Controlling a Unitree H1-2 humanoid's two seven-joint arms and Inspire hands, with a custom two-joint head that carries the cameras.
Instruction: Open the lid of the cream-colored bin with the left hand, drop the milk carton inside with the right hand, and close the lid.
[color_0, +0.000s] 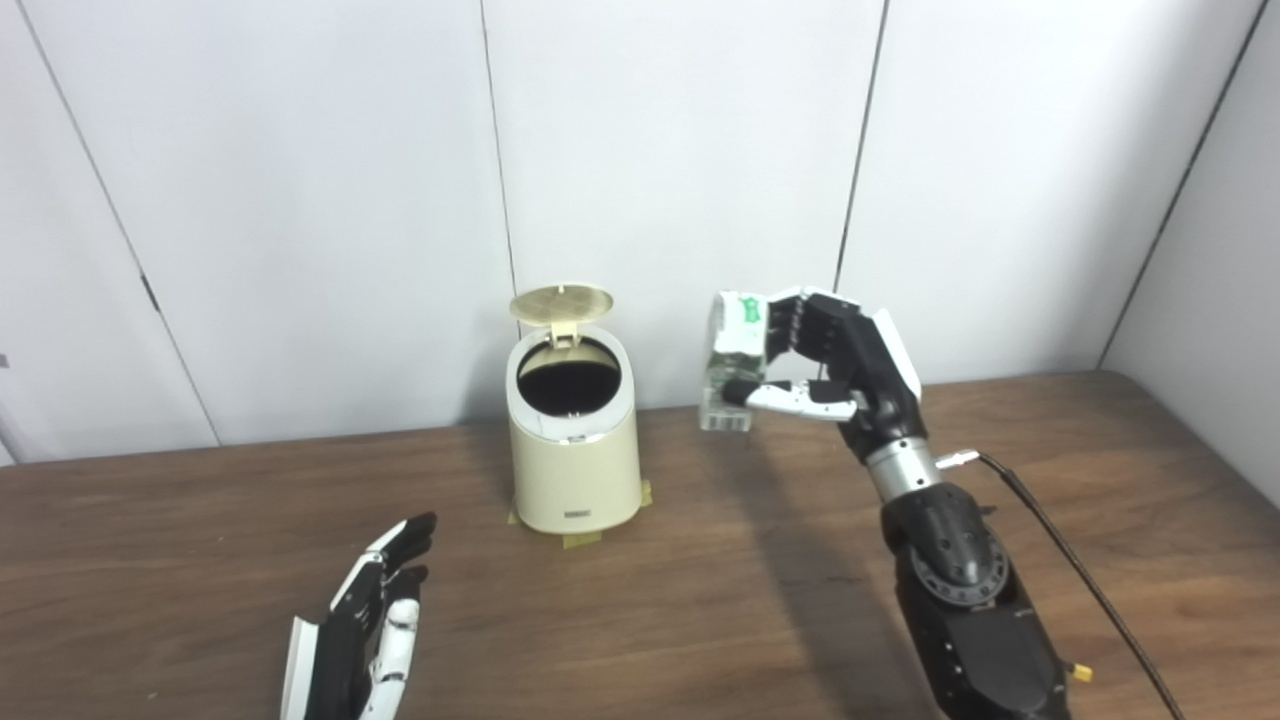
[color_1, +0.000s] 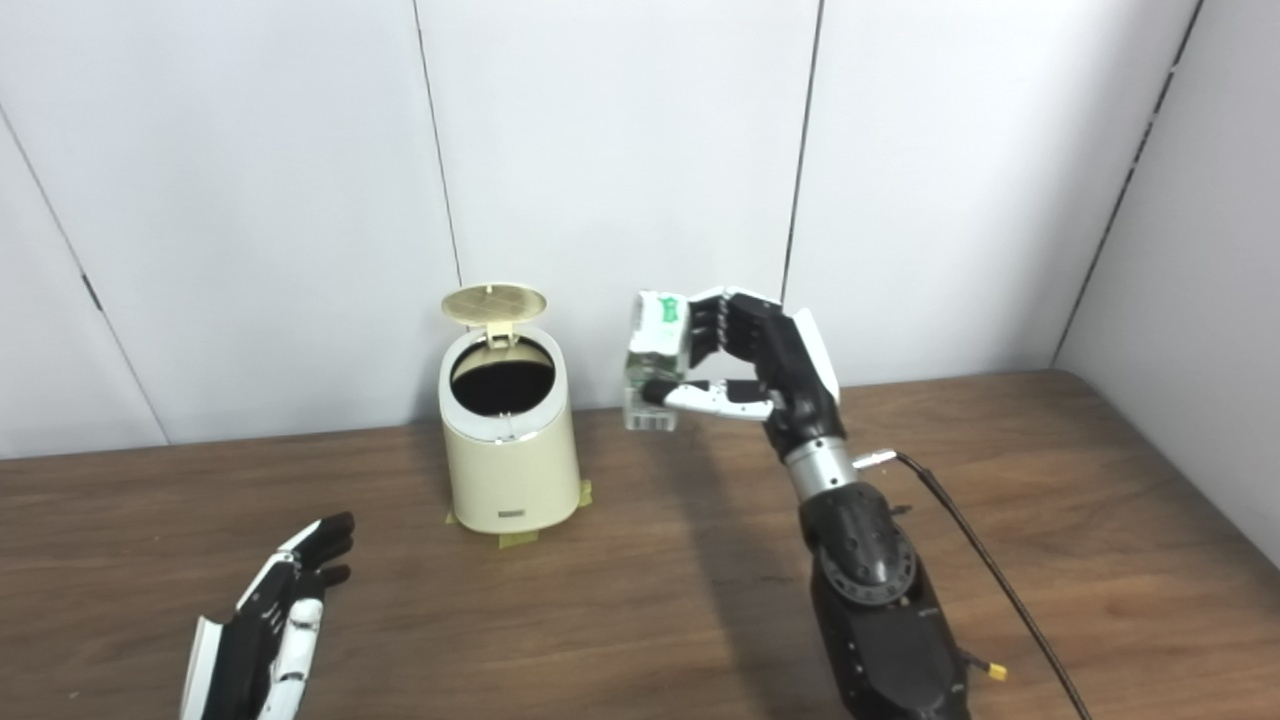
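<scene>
1. Even, bright light fills both views; the white wall (color_0: 680, 150) shows no glare.
2. A soft, dark shadow lies on the table (color_0: 200, 520) beside the right arm (color_0: 950, 570).
3. The bin (color_0: 574, 455) interior is black.
4. Focus is slightly soft throughout.

No text can be read. The white-and-green milk carton (color_0: 733, 352) gripped in the right hand (color_0: 822, 362) bears green print, and the cream-coloured cylindrical bin (color_0: 573, 455) left of that hand a small dark label, both illegible.
</scene>
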